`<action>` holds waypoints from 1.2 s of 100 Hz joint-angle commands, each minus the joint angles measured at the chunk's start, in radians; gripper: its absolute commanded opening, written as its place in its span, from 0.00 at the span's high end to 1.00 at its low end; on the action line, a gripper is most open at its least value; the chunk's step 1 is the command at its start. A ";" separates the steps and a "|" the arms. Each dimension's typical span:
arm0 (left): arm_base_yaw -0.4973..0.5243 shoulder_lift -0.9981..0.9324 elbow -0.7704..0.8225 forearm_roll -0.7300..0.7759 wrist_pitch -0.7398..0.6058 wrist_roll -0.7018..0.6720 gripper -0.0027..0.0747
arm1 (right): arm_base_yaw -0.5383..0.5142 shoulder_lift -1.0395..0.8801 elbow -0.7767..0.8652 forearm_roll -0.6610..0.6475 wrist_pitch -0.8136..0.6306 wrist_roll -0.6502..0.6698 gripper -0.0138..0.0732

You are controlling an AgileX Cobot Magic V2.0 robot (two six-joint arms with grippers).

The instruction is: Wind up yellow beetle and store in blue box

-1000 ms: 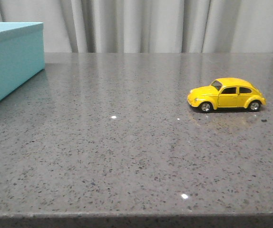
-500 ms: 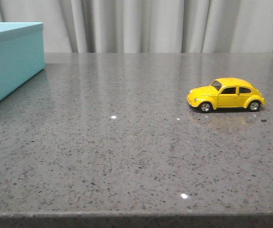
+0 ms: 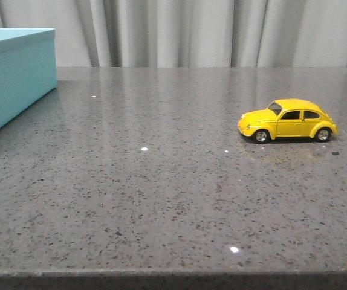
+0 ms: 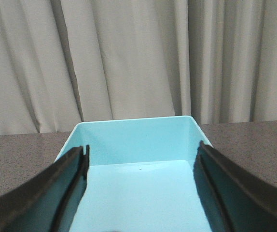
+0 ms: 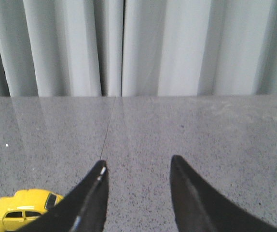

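Observation:
The yellow beetle (image 3: 287,119) stands on its wheels on the right part of the grey table, nose to the left. It also shows in the right wrist view (image 5: 20,209), beside one finger and outside the jaws. The blue box (image 3: 13,75) stands at the far left; in the left wrist view its open turquoise inside (image 4: 138,145) lies below. My left gripper (image 4: 141,152) is open and empty above the box. My right gripper (image 5: 138,166) is open and empty over bare table. Neither gripper shows in the front view.
The grey speckled stone table (image 3: 161,193) runs back to a pale pleated curtain (image 3: 191,30). Its front edge lies along the bottom of the front view. A thin seam (image 5: 110,125) crosses the tabletop in the right wrist view.

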 commanded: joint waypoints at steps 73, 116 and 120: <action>-0.005 0.061 -0.073 0.000 -0.110 -0.008 0.37 | 0.042 0.449 -0.497 0.010 0.385 -0.007 0.43; -0.005 0.070 -0.093 0.000 -0.076 -0.008 0.37 | 0.154 0.839 -0.875 0.098 0.744 -0.006 0.26; -0.005 0.075 -0.104 0.000 -0.063 -0.008 0.37 | 0.167 0.868 -0.899 0.098 0.766 0.003 0.26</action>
